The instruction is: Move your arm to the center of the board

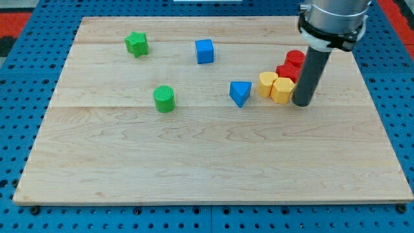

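My tip (301, 103) rests on the wooden board (207, 168) at the view's right, touching or just beside the right side of a yellow hexagonal block (282, 90). A second yellow block (267, 83) sits to its left. Two red blocks (287, 71) (295, 59) stand behind them, partly hidden by the rod. A blue triangular block (240, 92) lies left of the yellow ones. A blue cube (204, 51) is at the view's top centre. A green star block (136, 43) is at the top left and a green cylinder (164, 99) lies left of centre.
The board lies on a blue perforated table (19, 97). The arm's grey collar (332, 22) hangs over the board's top right corner.
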Tool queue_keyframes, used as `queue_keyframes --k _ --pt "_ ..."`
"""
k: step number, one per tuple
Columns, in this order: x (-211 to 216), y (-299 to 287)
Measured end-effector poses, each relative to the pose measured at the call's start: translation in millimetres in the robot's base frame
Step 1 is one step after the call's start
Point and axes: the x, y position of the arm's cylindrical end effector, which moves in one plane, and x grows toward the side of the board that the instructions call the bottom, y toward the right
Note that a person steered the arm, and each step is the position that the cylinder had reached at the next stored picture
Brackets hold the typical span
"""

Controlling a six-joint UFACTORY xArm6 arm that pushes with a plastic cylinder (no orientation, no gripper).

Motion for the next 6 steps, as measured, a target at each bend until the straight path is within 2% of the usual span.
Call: queue_keyframes --k 5,6 --pt "6.4 -0.8" --pt "9.9 -39.5"
